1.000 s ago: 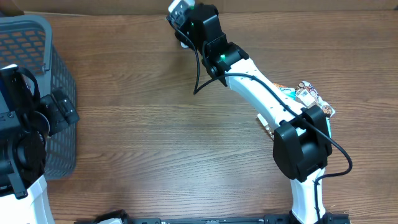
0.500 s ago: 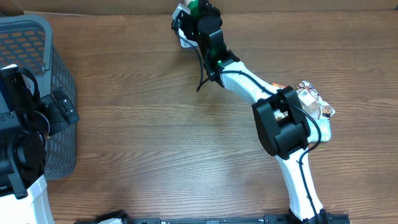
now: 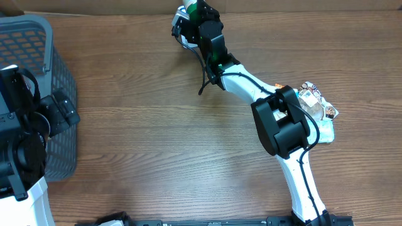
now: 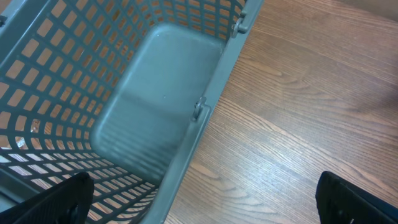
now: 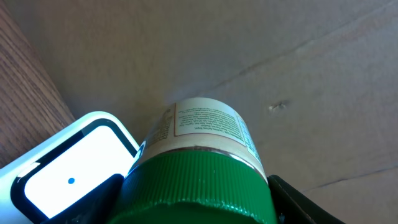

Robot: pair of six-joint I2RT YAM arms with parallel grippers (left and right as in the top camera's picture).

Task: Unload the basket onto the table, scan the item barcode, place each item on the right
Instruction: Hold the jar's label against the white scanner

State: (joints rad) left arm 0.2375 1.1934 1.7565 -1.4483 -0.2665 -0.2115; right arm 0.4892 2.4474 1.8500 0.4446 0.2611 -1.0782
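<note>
The right wrist view and the overhead both show the right claw (image 5: 198, 208) grasping a jar (image 5: 205, 130) by its green lid. The printed label faces ahead of the fingers, and a white scanner (image 5: 68, 177) sits just beside the claw. The left wrist view shows the left claw (image 4: 208, 202) released and spread wide above a grey basket (image 4: 155, 118). Only the overhead shows crumpled packets (image 3: 316, 105), well behind the right claw. One jar, one scanner, one basket, two claws.

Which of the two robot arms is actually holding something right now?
The right arm: its jaws grip a green-lidded jar beside the white scanner. The left arm has open, empty jaws over the grey basket.
</note>
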